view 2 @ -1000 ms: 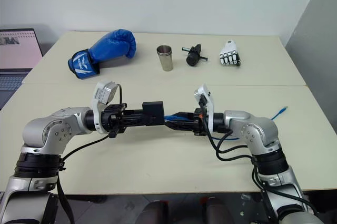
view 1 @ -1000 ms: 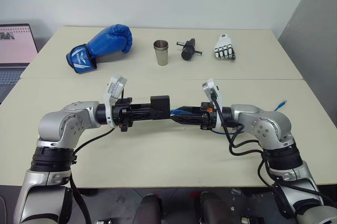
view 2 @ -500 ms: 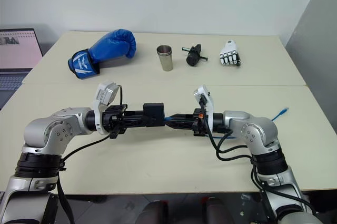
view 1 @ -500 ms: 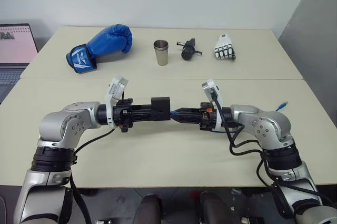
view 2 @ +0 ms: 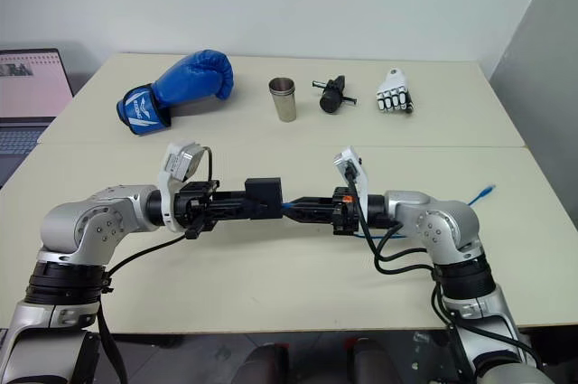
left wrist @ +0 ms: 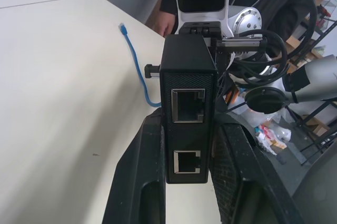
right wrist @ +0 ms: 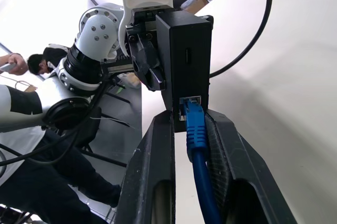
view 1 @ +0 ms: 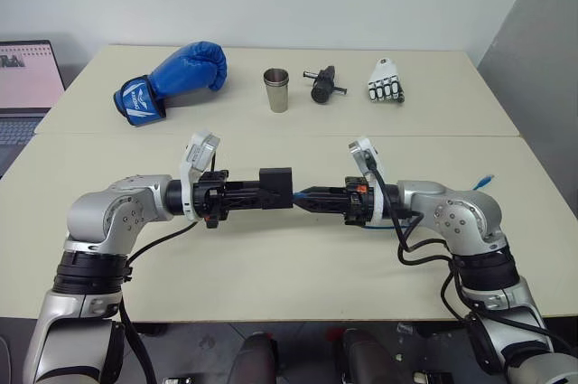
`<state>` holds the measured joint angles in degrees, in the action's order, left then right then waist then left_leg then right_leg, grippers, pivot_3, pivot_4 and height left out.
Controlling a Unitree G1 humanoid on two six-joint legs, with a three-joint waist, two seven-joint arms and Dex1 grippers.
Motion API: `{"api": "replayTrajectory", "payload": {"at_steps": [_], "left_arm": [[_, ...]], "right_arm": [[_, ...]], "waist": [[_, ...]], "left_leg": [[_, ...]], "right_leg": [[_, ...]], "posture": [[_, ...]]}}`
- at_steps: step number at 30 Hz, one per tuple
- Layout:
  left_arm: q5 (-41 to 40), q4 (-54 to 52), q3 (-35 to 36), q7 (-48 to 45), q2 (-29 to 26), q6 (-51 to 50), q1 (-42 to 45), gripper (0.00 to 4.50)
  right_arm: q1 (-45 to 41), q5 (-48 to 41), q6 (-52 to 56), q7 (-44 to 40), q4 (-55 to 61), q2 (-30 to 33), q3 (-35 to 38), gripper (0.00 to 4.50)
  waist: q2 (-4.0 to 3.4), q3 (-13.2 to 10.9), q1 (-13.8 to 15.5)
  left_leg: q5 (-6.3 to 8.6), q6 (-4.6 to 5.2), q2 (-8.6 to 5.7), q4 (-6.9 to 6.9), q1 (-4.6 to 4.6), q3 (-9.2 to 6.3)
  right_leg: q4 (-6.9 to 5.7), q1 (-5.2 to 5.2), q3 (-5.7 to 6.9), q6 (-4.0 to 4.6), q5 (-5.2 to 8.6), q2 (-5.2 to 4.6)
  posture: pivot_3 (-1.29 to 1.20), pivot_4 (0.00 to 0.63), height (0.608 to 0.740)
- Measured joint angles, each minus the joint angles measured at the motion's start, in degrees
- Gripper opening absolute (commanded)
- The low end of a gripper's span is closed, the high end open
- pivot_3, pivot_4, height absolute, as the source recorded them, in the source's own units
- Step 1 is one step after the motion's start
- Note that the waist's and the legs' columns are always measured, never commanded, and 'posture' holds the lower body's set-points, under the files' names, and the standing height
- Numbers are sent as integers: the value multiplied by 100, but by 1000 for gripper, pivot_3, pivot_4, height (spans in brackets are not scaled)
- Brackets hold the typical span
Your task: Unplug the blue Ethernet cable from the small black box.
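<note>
Blue Ethernet cable [right wrist: 197, 129] is plugged into the small black box [right wrist: 185, 58]; right wrist view shows the plug seated in a port, right claw [right wrist: 194, 129] loosely around the plug boot. Left wrist view shows two bare ports on the box's other face, left claw [left wrist: 187, 145] clamped on the box. Both held in mid-air above the tabletop [view 1: 271, 266]; the front half is bare, and the cable's free end [view 1: 486, 178] lies near the right edge. Since a second ago the right claw has narrowed; box and arms unmoved.
</note>
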<state>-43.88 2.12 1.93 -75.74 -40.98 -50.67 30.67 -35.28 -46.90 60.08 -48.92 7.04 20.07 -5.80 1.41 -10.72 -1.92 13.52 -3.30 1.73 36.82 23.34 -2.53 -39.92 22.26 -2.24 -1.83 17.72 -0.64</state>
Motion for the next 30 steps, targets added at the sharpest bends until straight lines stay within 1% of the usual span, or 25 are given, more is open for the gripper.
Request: {"api": "replayTrajectory", "payload": {"at_steps": [3,4,6,26,28,29,30], "left_arm": [[0,1,0,16,-11,-5,0,771],[1,1,0,20,-11,-7,0,771],[0,1,0,23,-11,-9,0,771],[-9,0,0,25,-8,-16,0,771],[-9,0,0,25,-8,-16,0,771],[-9,0,0,24,-8,-16,0,771],[-10,0,0,24,-8,-16,0,771]], "right_arm": [[0,-20,34,0,0,20,23,2047],[0,-21,35,-1,0,20,22,2167],[-1,-32,45,-4,0,22,22,2242],[-4,-105,106,39,-96,32,22,2242],[-6,-104,105,38,-113,32,22,1901],[-7,-104,105,38,-114,32,22,1855],[-12,-104,105,38,-119,32,22,1708]], "waist": [[0,0,0],[0,0,0],[0,0,-1],[0,0,0],[0,0,0],[0,0,0],[0,0,0]], "left_leg": [[0,0,0,0,0,0],[0,0,0,0,0,0],[0,0,0,0,1,1],[0,0,0,0,2,3],[0,0,0,0,2,3],[0,0,0,0,2,3],[0,0,0,0,2,3]], "right_leg": [[0,0,0,0,0,0],[0,0,0,0,0,0],[0,1,0,0,0,0],[1,1,0,0,0,0],[1,2,0,0,0,0],[1,2,0,0,0,0],[1,2,0,0,0,0]], "posture": [[0,150,740],[0,150,740],[0,150,740],[0,150,740],[0,150,740],[0,150,740],[0,150,740]]}}
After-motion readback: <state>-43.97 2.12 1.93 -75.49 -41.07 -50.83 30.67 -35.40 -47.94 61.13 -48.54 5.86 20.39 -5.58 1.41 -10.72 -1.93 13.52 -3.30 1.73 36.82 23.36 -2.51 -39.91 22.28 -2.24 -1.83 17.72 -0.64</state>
